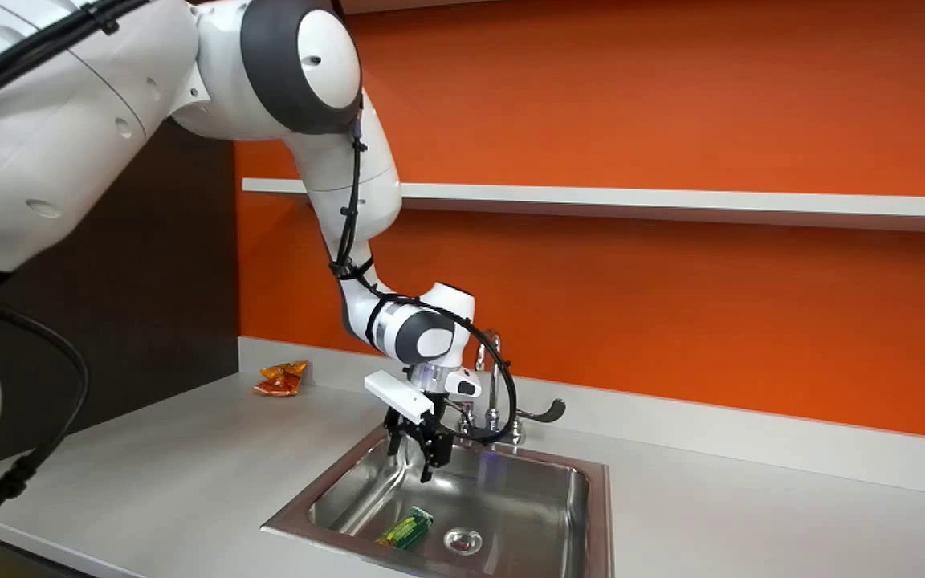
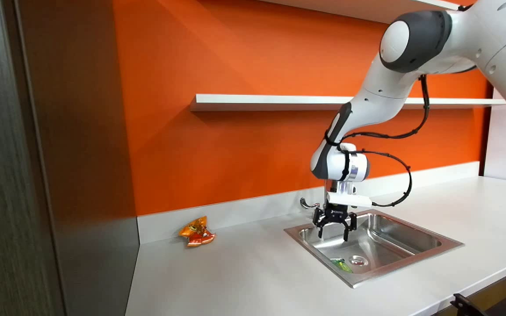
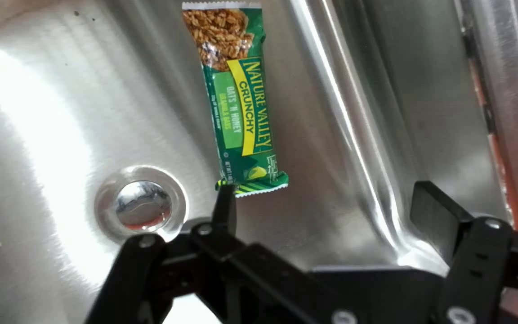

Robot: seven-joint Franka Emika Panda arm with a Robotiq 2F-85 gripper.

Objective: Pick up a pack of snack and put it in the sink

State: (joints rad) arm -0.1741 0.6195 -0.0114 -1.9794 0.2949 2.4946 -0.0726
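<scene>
The pack of snack is a green packet with yellow marks. It lies flat on the bottom of the sink in both exterior views (image 1: 408, 528) (image 2: 341, 264) and in the wrist view (image 3: 243, 103). The sink is a rectangular steel basin, with its rim in both exterior views (image 1: 600, 522) (image 2: 411, 260) and its bare floor in the wrist view (image 3: 308, 148). My gripper (image 1: 409, 466) (image 2: 333, 238) (image 3: 326, 191) points down over the back part of the basin, above and apart from the packet. Its fingers are wide apart with nothing between them. One fingertip overlaps the packet's lower end in the wrist view.
A round drain (image 1: 462, 541) (image 2: 358, 260) (image 3: 141, 204) is beside the packet. A chrome faucet (image 1: 493, 397) stands behind the sink, close to the wrist. A red-orange packet (image 1: 281, 379) (image 2: 197, 231) lies on the counter near the back corner. A white shelf (image 1: 671, 199) (image 2: 270, 101) crosses the orange wall.
</scene>
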